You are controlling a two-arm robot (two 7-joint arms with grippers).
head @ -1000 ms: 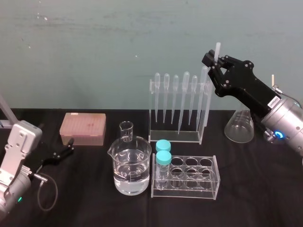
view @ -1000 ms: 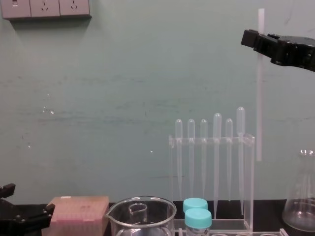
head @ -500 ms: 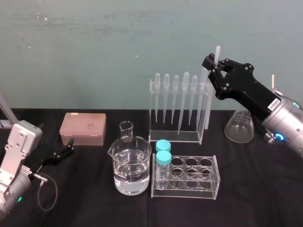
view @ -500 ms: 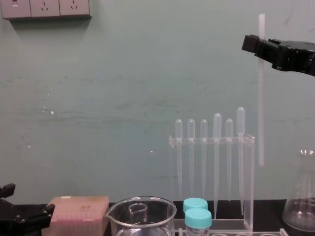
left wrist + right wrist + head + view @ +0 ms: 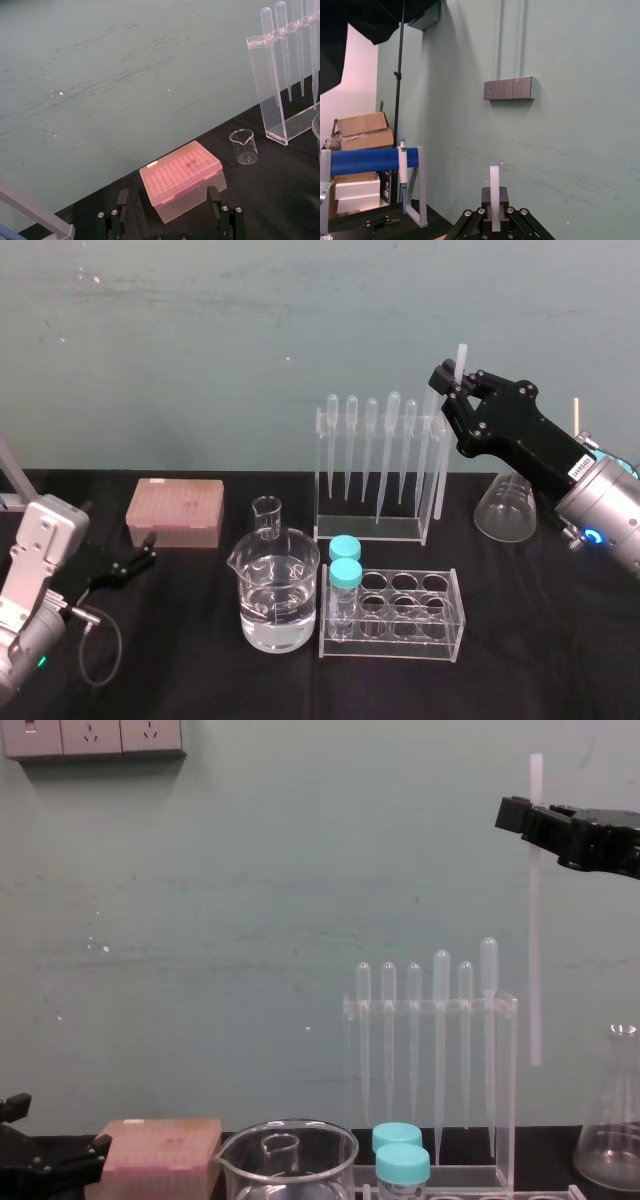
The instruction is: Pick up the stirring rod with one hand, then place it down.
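Note:
The stirring rod (image 5: 461, 352) is a thin translucent-white stick held upright in the air. My right gripper (image 5: 453, 380) is shut on it near its upper end, which pokes up above the black fingers. In the chest view the stirring rod (image 5: 536, 970) hangs below the right gripper (image 5: 530, 818), and its lower end is just right of the pipette rack's top, well above the table. The right wrist view shows the stirring rod (image 5: 494, 192) standing between the fingers. My left gripper (image 5: 130, 562) rests low at the left, open, near the pink box.
A clear rack with several pipettes (image 5: 375, 470) stands at the back. In front are a beaker of water (image 5: 275, 595), a small beaker (image 5: 267, 515) and a tube rack (image 5: 400, 618) with two teal-capped tubes. A conical flask (image 5: 505, 508) sits right, a pink tip box (image 5: 175, 512) left.
My right gripper has sunk a little and drifted slightly right, carrying the stirring rod down with it. The left arm has stayed still.

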